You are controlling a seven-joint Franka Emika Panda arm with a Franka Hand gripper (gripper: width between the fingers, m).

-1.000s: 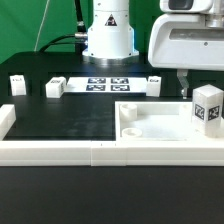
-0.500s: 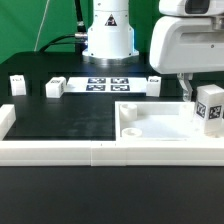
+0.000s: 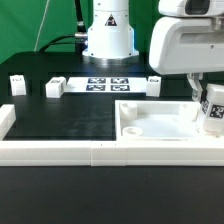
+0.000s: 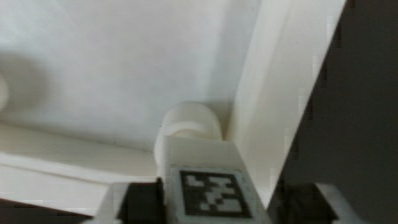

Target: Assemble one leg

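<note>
Leg [image 3: 212,112] between closing fingers [image 4: 221,203], lower end at white panel [image 3: 150,122] corner recess.

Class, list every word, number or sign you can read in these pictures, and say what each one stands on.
No words, brands or numbers can be read anywhere.
On the leg: a square black-and-white coded tag, no letters.
On the marker board: coded tags only, too small to make out.
</note>
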